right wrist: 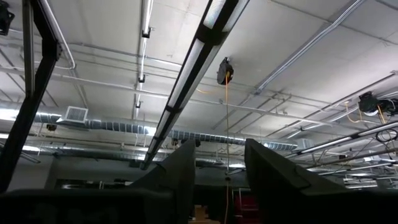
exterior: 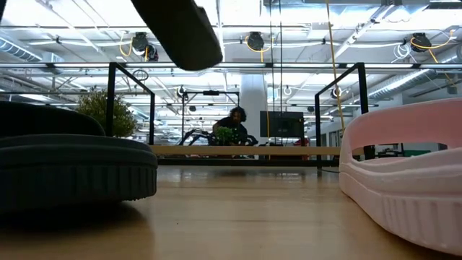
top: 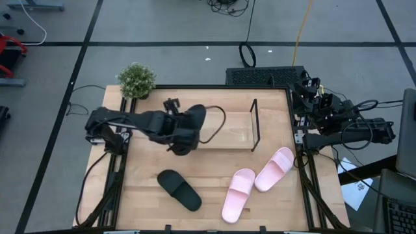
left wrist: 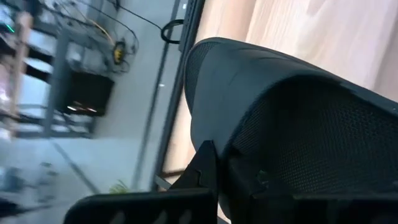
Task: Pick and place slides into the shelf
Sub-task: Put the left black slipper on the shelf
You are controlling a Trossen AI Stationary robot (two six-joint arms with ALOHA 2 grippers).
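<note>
On the near part of the table lie three slides: one black slide (top: 179, 190) flat toward the left arm's side, and the pink pair, one pink slide (top: 238, 194) beside the other pink slide (top: 273, 168), close together but with contact not determinable. Farther back, the left gripper (top: 184, 138) is clamped shut on the second black slide (top: 193, 123), holding it lifted clear of the table over the shelf's left end; the left wrist view shows a dark finger (left wrist: 202, 169) pressed against the mesh-textured strap (left wrist: 311, 149). The shelf's thin black rods stand at the back of the table, and no slide is seen in it. The right gripper (right wrist: 217, 165) is parked off the table's right edge, pointing at the ceiling, with its fingers apart and nothing between them. In judgement, these moulded foam slides are light, slightly yielding and not fragile; the matte surface should grip well. The broad strap or the sole edge beneath it is the sound place to hold, since a pinch at toe or heel would let the slide swing. A potted plant (top: 136, 80) sits at the far left corner.
</note>
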